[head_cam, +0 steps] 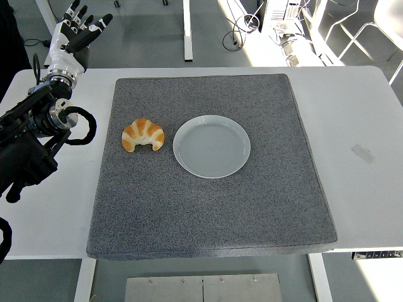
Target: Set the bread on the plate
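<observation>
A golden croissant (143,134) lies on the grey mat (214,207), just left of a round pale plate (211,146), with a small gap between them. The plate holds nothing. My left hand (79,30) is raised at the far left corner of the table, well behind and left of the croissant, its fingers spread and holding nothing. My left arm (31,138) comes in along the left edge. My right arm is out of view.
The mat covers most of the white table (365,126). A small grey mark (363,153) lies on the table to the right. Table legs, cables and chairs stand on the floor beyond the far edge.
</observation>
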